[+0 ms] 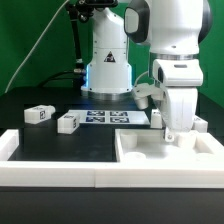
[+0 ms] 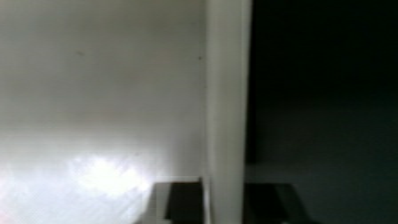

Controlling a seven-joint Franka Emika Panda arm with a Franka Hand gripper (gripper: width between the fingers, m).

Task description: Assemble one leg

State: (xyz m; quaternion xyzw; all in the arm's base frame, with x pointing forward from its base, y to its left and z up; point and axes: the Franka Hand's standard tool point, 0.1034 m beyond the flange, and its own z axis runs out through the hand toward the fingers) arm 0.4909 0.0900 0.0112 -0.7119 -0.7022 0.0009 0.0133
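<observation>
Plainly, the leg (image 1: 68, 122) is seen lying on the black table (image 1: 30, 140) in the left middle of the exterior view. A second leg (image 1: 40, 114) is set just beside it, further toward the exterior view's left. Both are well apart from the gripper (image 1: 170, 133). The leg is judged to be light, stiff and hard, of smooth plastic that could slip. It would best be taken across its two long flat sides near the middle, with the tagged face left clear. Between the legs and the arm, the marker board (image 1: 110, 117) is laid flat near the centre of the frame. The gripper is held low at the exterior view's right, over the large white panel (image 1: 150, 160) with its raised rim. In the wrist view a pale edge (image 2: 228, 100) is seen between two dark fingers (image 2: 178, 200), but whether it is pinched or merely straddled cannot be told.
</observation>
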